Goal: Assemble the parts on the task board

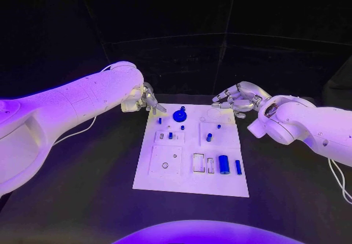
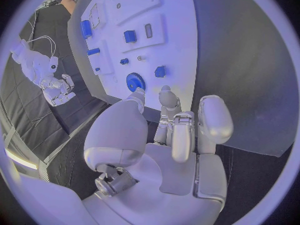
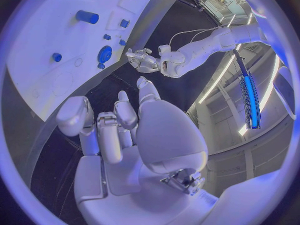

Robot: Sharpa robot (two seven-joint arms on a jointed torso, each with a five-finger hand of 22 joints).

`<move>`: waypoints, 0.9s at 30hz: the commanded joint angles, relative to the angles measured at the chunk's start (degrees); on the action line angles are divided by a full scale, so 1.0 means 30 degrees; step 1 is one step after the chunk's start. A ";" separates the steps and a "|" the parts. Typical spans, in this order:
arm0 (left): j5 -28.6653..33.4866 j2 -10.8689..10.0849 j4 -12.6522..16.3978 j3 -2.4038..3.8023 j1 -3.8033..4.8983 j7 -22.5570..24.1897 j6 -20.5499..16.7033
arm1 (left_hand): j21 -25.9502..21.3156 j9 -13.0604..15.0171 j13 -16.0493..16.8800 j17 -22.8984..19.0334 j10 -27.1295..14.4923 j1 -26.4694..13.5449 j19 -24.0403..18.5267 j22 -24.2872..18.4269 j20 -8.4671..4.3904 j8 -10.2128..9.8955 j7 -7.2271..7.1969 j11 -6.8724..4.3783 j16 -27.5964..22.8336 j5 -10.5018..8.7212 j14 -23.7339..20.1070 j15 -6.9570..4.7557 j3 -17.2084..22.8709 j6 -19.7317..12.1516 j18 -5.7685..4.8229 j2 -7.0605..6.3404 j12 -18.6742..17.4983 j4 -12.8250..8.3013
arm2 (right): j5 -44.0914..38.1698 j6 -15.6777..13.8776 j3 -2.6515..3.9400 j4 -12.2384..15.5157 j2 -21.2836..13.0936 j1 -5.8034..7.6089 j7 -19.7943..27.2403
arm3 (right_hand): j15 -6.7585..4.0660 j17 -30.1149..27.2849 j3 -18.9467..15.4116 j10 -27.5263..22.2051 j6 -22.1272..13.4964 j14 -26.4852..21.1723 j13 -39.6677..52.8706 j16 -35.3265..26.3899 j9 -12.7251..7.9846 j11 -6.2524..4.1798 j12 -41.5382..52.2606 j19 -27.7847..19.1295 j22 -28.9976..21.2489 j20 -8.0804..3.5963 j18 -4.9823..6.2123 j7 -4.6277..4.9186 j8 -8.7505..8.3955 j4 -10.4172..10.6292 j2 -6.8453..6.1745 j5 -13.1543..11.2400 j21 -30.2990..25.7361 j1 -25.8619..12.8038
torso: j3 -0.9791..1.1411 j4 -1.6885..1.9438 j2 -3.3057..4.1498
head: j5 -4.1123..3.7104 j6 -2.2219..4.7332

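Two hands hovered at the far end of the task board [image 1: 192,184], one at each far corner. The left hand [image 1: 141,99] hung just off the far left corner, its fingers [image 2: 167,99] loosely apart and pointing toward the board, grasping nothing. The right hand [image 1: 239,98] hung over the far right corner, fingers [image 3: 127,113] slightly curled but apart, likewise released and empty.

The white board lay in the middle of the black table [image 1: 88,203], its long sides running away from the robot. Near its far edge sat a round blue gear [image 1: 179,116], with a small blue peg [image 1: 159,120] just beside it toward the left edge. Further in, a blue piece [image 1: 170,135] stood in a recessed panel, and another small blue part [image 1: 209,136] stood to its right. Close to the right edge, toward the near half, a blue cylinder [image 1: 224,164] lay beside a slimmer blue bar [image 1: 238,166]; both lay on the board apart from either hand.
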 commanded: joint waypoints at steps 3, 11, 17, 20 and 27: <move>-0.0417 0.0118 -0.0281 0.0005 -0.0119 -0.0167 0.0739 | 0.0019 -0.0022 0.0010 0.5030 0.0042 0.0113 0.0070 -0.0009 0.0112 -0.0045 -0.0004 0.0047 0.0059 -0.0081 0.1947 0.0126 -0.0118 0.0149 0.0138 0.0016 0.0075 0.0002 | -0.0011 -0.0019 0.0012 0.0060 0.0045 0.0040 0.0254 | 0.0130 0.5031 0.0015 -0.0074 -0.0125 0.1985 -0.0020 0.0048 0.0008 0.0027 -0.0014 -0.0067 -0.0008 0.0007 0.0097 0.0001 0.0130 -0.0100 0.0022 0.0143 -0.0088 0.0267 | -0.0007 0.0017 -0.0001 | -0.0009 -0.0035; -0.0424 0.0272 -0.0438 0.0000 -0.0334 -0.0084 0.1088 | 0.0025 -0.0025 0.0004 0.5030 0.0039 0.0117 0.0073 0.0001 0.0112 -0.0046 -0.0004 0.0046 0.0059 -0.0081 0.1947 0.0126 -0.0124 0.0151 0.0136 0.0020 0.0071 0.0002 | -0.0011 -0.0024 0.0012 0.0018 0.0120 0.0040 0.0299 | 0.0120 0.5031 0.0026 -0.0071 -0.0127 0.1985 -0.0019 0.0048 0.0007 0.0025 -0.0009 -0.0067 -0.0015 0.0002 0.0099 0.0000 0.0135 -0.0108 0.0038 0.0193 -0.0092 0.0293 | -0.0007 0.0022 -0.0014 | -0.0041 -0.0004; -0.0423 0.0330 -0.0378 -0.0032 -0.0392 0.0035 0.1101 | 0.0066 -0.0046 -0.0016 0.5030 0.0031 0.0178 0.0095 0.0062 0.0113 -0.0055 -0.0007 0.0044 0.0059 -0.0079 0.1947 0.0124 -0.0155 0.0170 0.0125 0.0074 0.0061 -0.0013 | -0.0011 -0.0055 0.0012 -0.0016 0.0167 0.0040 0.0328 | 0.0121 0.5031 0.0031 -0.0059 -0.0128 0.1985 -0.0006 0.0048 0.0007 0.0023 0.0008 -0.0064 -0.0011 0.0000 0.0098 -0.0001 0.0138 -0.0112 0.0046 0.0228 -0.0090 0.0308 | -0.0003 0.0023 -0.0026 | -0.0063 0.0008; -0.0423 0.0356 -0.0359 -0.0051 -0.0405 0.0063 0.1023 | 0.0058 -0.0066 -0.0004 0.5030 0.0038 0.0237 0.0094 0.0056 0.0113 -0.0066 -0.0008 0.0042 0.0059 -0.0079 0.1947 0.0123 -0.0181 0.0183 0.0127 0.0125 0.0076 -0.0029 | -0.0011 -0.0062 0.0012 -0.0037 0.0183 0.0040 0.0331 | 0.0119 0.5031 0.0032 -0.0056 -0.0129 0.1985 -0.0003 0.0048 0.0007 0.0022 0.0012 -0.0061 -0.0007 0.0000 0.0097 -0.0001 0.0140 -0.0113 0.0047 0.0240 -0.0088 0.0312 | 0.0004 0.0034 -0.0031 | -0.0072 -0.0031; -0.0423 0.0412 -0.0360 -0.0071 -0.0415 0.0120 0.0850 | 0.0081 -0.0149 -0.0009 0.5030 0.0048 0.0540 0.0113 0.0109 0.0113 -0.0111 -0.0008 0.0041 0.0059 -0.0076 0.1947 0.0122 -0.0259 0.0228 0.0119 0.0343 0.0101 -0.0133 | -0.0011 -0.0043 0.0012 -0.0084 0.0238 0.0040 0.0324 | 0.0117 0.5031 0.0033 -0.0056 -0.0128 0.1985 -0.0005 0.0048 0.0007 0.0020 0.0012 -0.0057 0.0001 -0.0002 0.0096 -0.0001 0.0141 -0.0115 0.0048 0.0254 -0.0085 0.0316 | 0.0009 0.0029 -0.0018 | -0.0065 -0.0049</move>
